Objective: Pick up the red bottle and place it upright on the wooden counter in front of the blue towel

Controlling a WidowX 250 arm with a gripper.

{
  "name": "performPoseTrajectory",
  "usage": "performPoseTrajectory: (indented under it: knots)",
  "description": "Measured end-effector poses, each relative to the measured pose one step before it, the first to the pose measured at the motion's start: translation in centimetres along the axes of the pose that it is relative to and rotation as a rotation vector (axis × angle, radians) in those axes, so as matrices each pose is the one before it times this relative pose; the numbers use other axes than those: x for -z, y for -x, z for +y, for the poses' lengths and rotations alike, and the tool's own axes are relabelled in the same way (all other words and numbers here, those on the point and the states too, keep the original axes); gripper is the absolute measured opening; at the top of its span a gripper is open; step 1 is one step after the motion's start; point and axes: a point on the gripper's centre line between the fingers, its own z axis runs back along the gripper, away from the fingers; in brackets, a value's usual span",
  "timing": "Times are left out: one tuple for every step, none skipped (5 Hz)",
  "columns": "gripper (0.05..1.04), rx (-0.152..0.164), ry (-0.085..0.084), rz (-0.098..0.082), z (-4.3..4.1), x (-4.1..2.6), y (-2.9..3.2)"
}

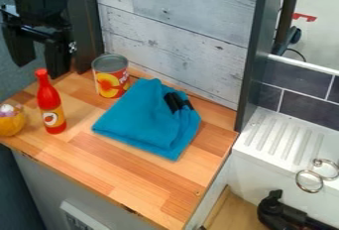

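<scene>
Okay, nearest first: wooden counter (159, 184), bare along its front stretch. Blue cloth (149, 120) lies folded in a loose, uneven stack mid-counter, black strips near its far right edge. Left of it, red bottle (51, 110) stands upright, with a yellow-orange item (12, 124) by the left edge (pale stuff on top, can't tell what). Farther back, can (110, 78) stands upright near the wall (179, 26), just beyond the cloth. Black gripper (37, 50) hangs at upper left, close to the bottle and can; fingers spread apart, nothing between them.

Step, my call: pre-grasp, nothing picked up. Bottle looks like the target. Next move would call for lining up over it, lowering with the fingers astride it, then closing; the slim bottle could tip if bumped.
</scene>
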Motion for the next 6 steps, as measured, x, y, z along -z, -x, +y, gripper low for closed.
performPoseTrajectory:
  knots:
    - [1.001,0.0019,0.0080,0.0231,-0.069,0.613,0.045]
    - [1.001,0.0022,0.0192,0.0144,0.951,0.100,-1.731]
    - [1.001,0.0154,-0.0182,-0.0019,1.629,-0.255,-0.862]
    - [1.001,0.0518,-0.0372,0.0095,0.982,-0.108,-0.755]
    - [1.001,0.0498,0.0035,-0.0091,1.445,0.007,0.287]
    - [1.001,0.0164,0.0313,0.0223,0.853,1.722,-0.153]
